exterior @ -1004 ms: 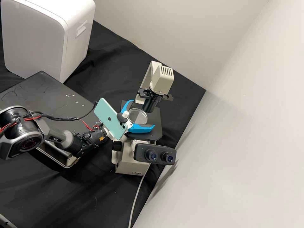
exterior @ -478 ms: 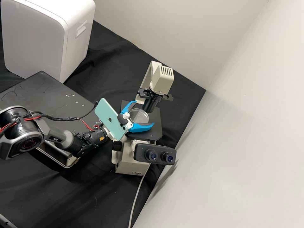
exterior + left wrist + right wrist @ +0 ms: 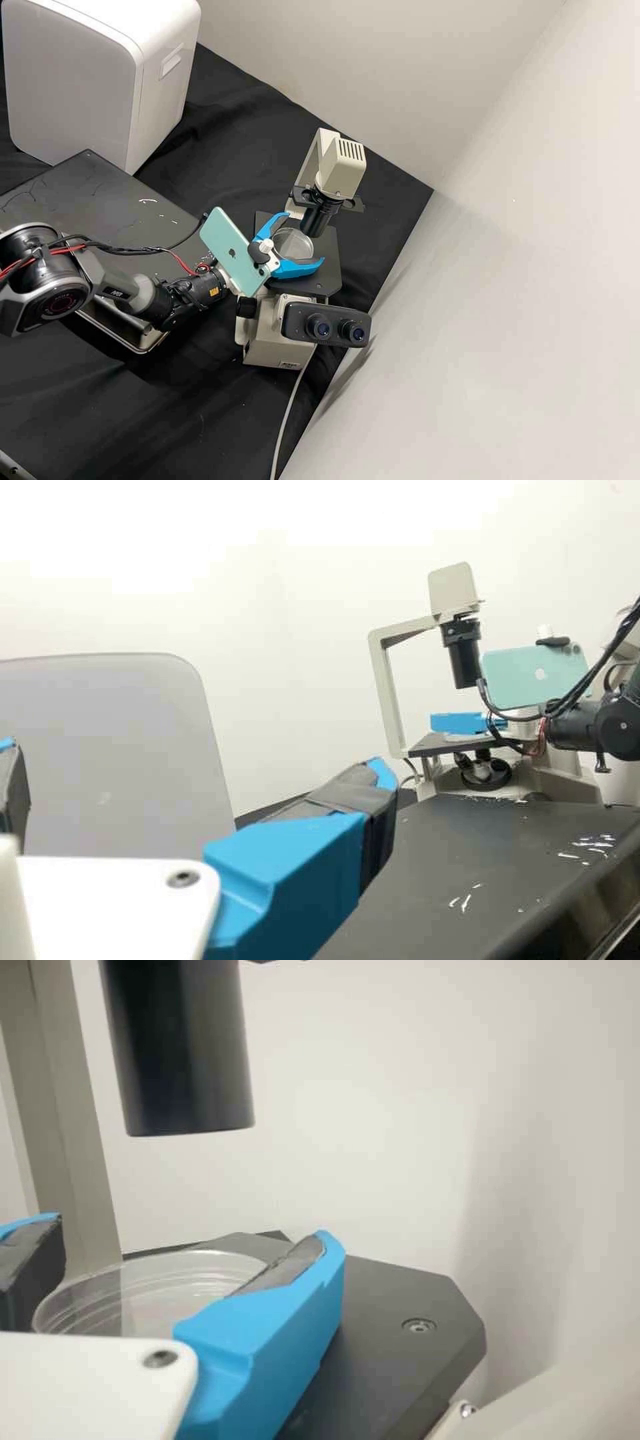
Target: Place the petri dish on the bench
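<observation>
The right end effector (image 3: 304, 241) seemingly clasps the petri dish (image 3: 150, 1285) on the microscope stage (image 3: 400, 1310), while the left end effector (image 3: 190, 760) gapes empty.

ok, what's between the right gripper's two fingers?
The petri dish, resting on the microscope stage; the right gripper has a finger against its rim each side. Shows in right wrist and high views.

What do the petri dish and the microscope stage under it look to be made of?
Petri dish: clear plastic or glass, see-through with a glossy rim. Microscope stage: probably metal, matte black finish, crisp edge and a set-in screw.
</observation>
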You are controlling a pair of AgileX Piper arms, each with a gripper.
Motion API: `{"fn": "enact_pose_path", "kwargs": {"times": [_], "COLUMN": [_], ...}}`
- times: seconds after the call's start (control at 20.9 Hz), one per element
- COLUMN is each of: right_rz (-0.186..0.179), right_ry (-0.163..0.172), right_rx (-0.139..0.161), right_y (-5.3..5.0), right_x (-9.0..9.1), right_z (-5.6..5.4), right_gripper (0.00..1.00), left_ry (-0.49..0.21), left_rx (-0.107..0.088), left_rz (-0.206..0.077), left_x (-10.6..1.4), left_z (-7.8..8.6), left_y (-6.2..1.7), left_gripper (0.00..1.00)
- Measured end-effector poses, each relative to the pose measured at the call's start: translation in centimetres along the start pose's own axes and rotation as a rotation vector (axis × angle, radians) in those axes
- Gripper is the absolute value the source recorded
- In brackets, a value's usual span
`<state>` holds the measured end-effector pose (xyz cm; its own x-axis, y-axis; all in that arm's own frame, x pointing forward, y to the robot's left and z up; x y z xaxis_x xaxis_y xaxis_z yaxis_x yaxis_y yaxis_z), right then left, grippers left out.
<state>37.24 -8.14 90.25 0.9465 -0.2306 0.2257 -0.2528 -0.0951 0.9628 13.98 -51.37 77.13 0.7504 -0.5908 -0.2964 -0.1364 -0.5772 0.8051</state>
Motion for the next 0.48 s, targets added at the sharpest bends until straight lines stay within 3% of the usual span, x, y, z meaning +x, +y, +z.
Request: {"fn": "enact_pose_path", "kwargs": {"times": [0.19,0.48], "right_rz": [-0.016,-0.067], "right_ry": [0.003,0.038], "right_rx": [0.001,-0.001], "right_y": [-0.4,-1.7], "right_x": [-1.2,-4.3], "right_z": [-0.4,-2.1], "right_gripper": [0.0,0.0], "left_ry": [0.0,0.0], "left_rx": [0.0,0.0], "left_rz": [0.0,0.0], "left_x": [0.0,0.0], "left_z": [0.0,0.0], "left_y": [0.0,0.0], "left_gripper": [1.0,1.0]}}
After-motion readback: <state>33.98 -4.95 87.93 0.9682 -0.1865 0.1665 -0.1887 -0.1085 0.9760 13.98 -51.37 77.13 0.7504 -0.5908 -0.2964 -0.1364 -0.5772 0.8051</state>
